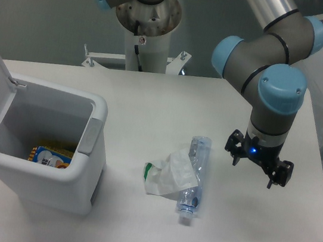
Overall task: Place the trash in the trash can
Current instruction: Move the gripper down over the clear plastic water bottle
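Two trash items at lower centre of frame: bottle (194,172), wrapper (166,174) touching its left side. I see gripper (257,164) right of them, fingers apart, holding nothing. Trash can (86,164) lower left, lid open.

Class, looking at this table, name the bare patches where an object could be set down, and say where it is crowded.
Bare: the far table behind the trash can; the strip between can and wrapper; the near right corner below the gripper. Crowded: the middle, where wrapper overlaps bottle.
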